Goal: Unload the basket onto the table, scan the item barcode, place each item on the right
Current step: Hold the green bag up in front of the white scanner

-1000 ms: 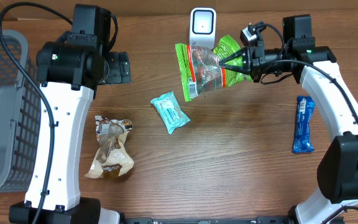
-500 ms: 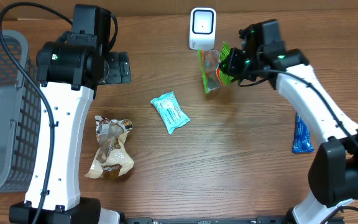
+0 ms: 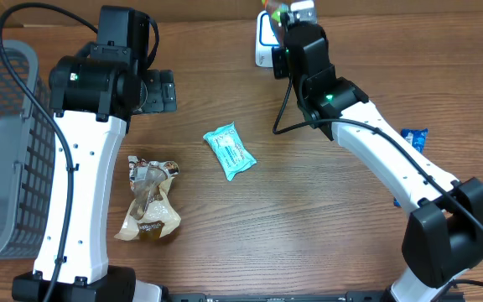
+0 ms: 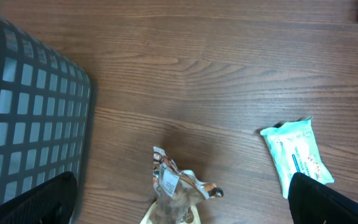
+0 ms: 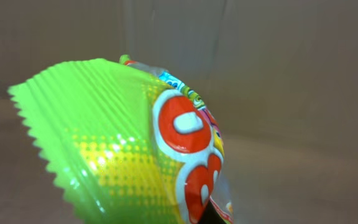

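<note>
The green snack packet [image 5: 123, 143], with its red and yellow print, fills the right wrist view, held up in front of a plain brown background. My right gripper [image 3: 285, 18] is shut on it at the back edge of the table, right beside the white scanner [image 3: 262, 46]. From overhead only a sliver of the packet [image 3: 281, 12] shows past the arm, and the arm covers part of the scanner. No barcode shows in any view. My left gripper [image 3: 163, 92] hangs open and empty above the table's left side.
A teal packet [image 3: 230, 151] lies mid-table. A brown snack bag [image 3: 149, 201] lies left of it, below my open left gripper [image 4: 185, 205]. A grey mesh basket [image 3: 7, 151] stands at the far left. A blue bar [image 3: 413, 138] shows partly behind the right arm.
The right arm has swung left and toward the back edge with the green packet, from right of the scanner to right beside it. The left arm has not moved.
</note>
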